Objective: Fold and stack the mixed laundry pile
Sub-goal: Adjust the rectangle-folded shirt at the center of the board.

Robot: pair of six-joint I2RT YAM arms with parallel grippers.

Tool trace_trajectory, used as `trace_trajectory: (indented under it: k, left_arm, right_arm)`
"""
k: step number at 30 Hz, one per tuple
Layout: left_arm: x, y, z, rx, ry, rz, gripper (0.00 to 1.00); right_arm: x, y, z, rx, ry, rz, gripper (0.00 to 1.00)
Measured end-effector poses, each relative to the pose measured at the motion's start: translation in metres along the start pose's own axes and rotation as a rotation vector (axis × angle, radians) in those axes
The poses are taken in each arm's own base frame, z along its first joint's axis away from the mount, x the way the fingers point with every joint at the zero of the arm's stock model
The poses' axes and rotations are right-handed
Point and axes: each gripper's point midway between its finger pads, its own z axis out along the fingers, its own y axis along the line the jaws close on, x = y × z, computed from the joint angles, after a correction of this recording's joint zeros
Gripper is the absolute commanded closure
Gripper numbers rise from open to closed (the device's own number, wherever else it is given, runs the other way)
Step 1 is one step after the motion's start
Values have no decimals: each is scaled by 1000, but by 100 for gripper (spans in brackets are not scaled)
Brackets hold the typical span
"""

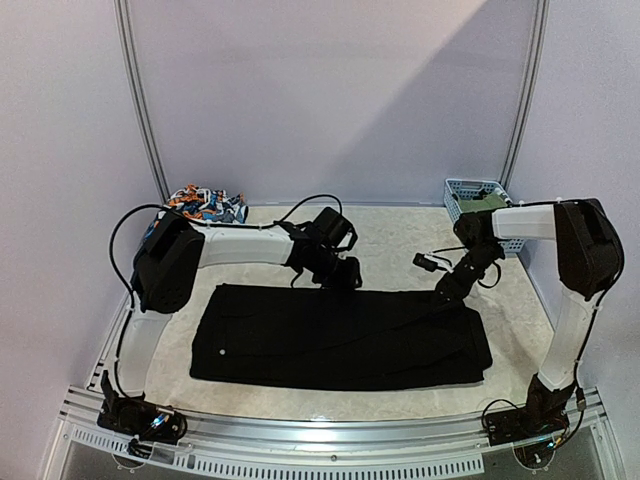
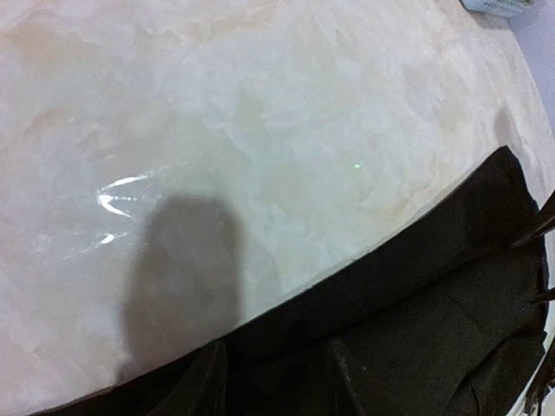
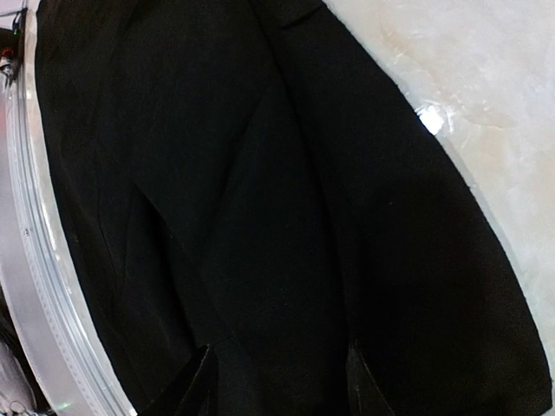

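Closest to the overhead camera, at 6 o'clock, the near rail (image 1: 320,432) carries the left arm base (image 1: 140,418) and the right arm base (image 1: 530,420). Just beyond it the long black trousers (image 1: 340,340) lie flat across the marbled desk (image 1: 400,240), folded into a broad band running from 9 o'clock to 3 o'clock and filling the near half of the surface.

At the band's far edge, a little toward 11 o'clock from its middle, sits the left tool (image 1: 338,272). In its wrist view its two dark fingers (image 2: 212,386) stand apart over the trousers' edge, released, with bare desk beyond them toward 12 o'clock.

Down at the trousers' far corner, toward 2 o'clock from the middle, is the right tool (image 1: 447,290). Its fingertips (image 3: 201,381) are spread over a long crease in the black cloth. Black fingers against black fabric are hard to make out, but no cloth is caught between them.

Well apart from the trousers, an orange-blue-white print (image 1: 205,205) is bunched in the far corner at 10 o'clock. At 2 o'clock stands a light-blue lattice basket (image 1: 462,190), with an olive-green piece (image 1: 492,203) inside it.
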Motion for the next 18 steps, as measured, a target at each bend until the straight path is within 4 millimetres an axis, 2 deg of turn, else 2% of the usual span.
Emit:
trace_trajectory:
  k: [6, 12, 18]
  left_arm:
    - [4, 0, 10, 19, 12, -16, 62]
    - [6, 6, 21, 6, 10, -18, 64]
    - [-4, 8, 27, -14, -22, -9, 65]
  right_arm:
    - [6, -8, 7, -1, 27, 43, 71]
    - [2, -22, 1, 6, 8, 98, 77]
    - [10, -26, 9, -28, 25, 141, 87]
